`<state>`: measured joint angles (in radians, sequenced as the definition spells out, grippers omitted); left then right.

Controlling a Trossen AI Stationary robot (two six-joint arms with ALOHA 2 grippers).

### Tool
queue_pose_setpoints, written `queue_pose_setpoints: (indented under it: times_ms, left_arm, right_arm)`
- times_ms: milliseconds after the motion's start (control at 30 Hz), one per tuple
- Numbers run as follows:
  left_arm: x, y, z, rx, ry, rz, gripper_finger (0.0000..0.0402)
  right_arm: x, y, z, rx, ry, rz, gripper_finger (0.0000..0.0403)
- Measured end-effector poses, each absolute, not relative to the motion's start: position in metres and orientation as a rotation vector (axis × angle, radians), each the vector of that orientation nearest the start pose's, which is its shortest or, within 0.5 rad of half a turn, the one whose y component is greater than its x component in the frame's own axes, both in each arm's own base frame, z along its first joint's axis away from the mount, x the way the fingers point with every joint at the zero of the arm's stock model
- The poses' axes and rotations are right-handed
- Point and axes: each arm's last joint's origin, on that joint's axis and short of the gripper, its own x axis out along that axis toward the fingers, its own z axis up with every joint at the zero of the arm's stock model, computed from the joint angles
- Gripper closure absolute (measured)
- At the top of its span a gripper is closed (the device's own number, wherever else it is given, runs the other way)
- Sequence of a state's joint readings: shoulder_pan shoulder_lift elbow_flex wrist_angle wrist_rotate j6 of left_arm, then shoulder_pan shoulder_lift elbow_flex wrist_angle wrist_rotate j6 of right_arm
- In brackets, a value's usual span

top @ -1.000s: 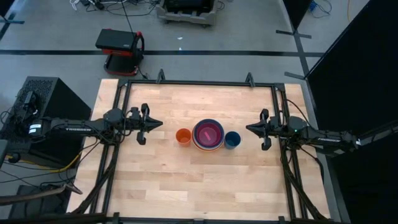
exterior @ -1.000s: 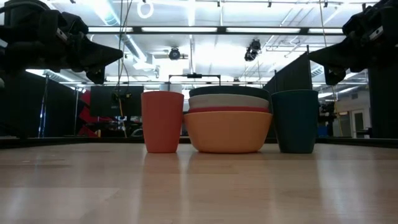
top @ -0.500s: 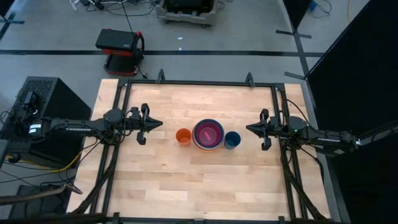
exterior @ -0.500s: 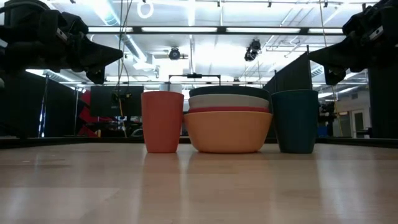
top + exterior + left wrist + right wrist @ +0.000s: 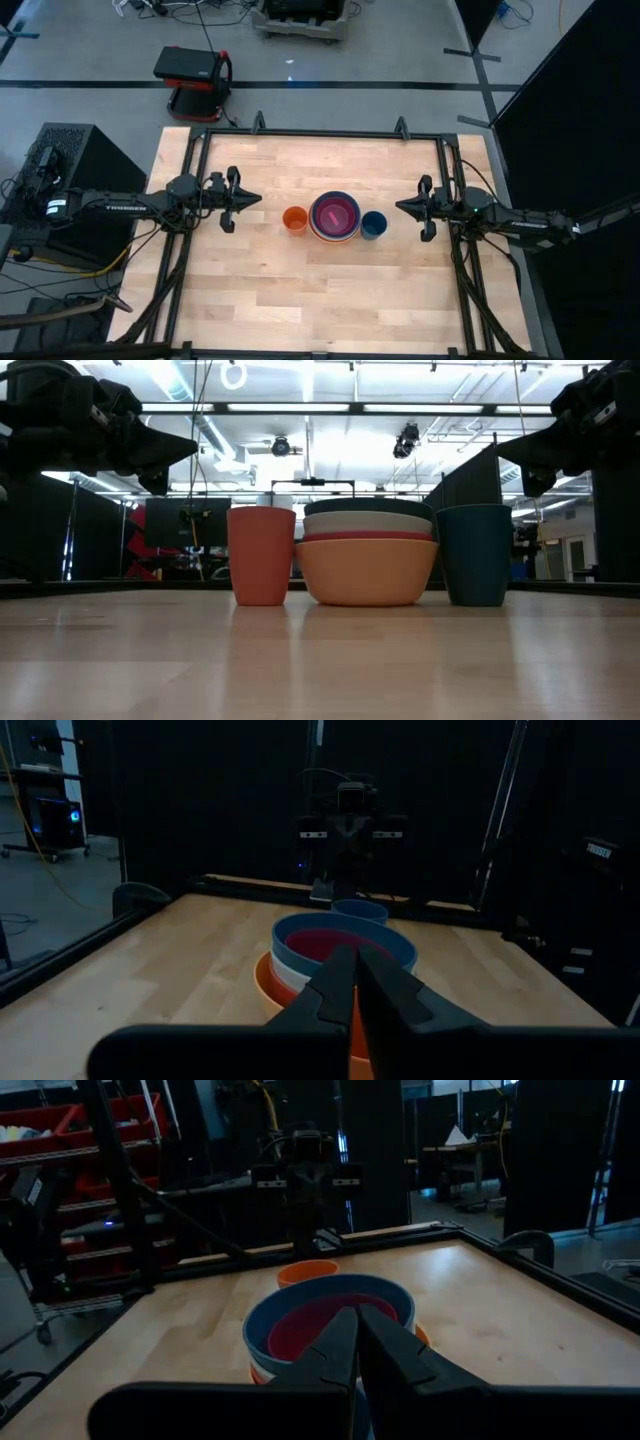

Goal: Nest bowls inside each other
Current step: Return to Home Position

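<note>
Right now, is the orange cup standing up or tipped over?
Upright: the orange cup stands on its base beside the bowl stack.

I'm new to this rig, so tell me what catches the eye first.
The stack of nested bowls sits centre stage, flanked by the orange cup toward the left arm and the blue cup toward the right. The left hand and the right hand hover shut and empty, facing it from either side.
</note>
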<state>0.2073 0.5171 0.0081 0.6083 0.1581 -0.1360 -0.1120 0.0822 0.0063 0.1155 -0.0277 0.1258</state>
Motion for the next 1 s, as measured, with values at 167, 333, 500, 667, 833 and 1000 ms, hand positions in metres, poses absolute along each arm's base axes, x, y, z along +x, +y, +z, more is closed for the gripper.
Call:
queue_pose_setpoints:
  times_ms: [167, 333, 500, 667, 833, 1000]
  left_arm:
    - [0.1277, 0.0222, 0.1765, -0.118, -0.101, 0.042, 0.0399]
    - [0.1277, 0.0222, 0.1765, -0.118, -0.101, 0.042, 0.0399]
    - [0.1277, 0.0222, 0.1765, -0.118, -0.101, 0.042, 0.0400]
    - [0.1277, 0.0222, 0.1765, -0.118, -0.101, 0.042, 0.0399]
    - [0.1277, 0.0222, 0.1764, -0.118, -0.100, 0.042, 0.0395]
    - [0.1277, 0.0222, 0.1764, -0.118, -0.100, 0.042, 0.0395]
  right_arm:
    - [0.1018, -0.0106, 0.1703, 0.123, -0.045, -0.082, 0.0403]
    - [0.1018, -0.0106, 0.1703, 0.123, -0.045, -0.082, 0.0403]
    - [0.1018, -0.0106, 0.1703, 0.123, -0.045, -0.082, 0.0403]
    - [0.1018, -0.0106, 0.1703, 0.123, -0.045, -0.081, 0.0403]
    - [0.1018, -0.0106, 0.1703, 0.123, -0.045, -0.082, 0.0403]
    - [0.1018, -0.0106, 0.1703, 0.123, -0.045, -0.081, 0.0403]
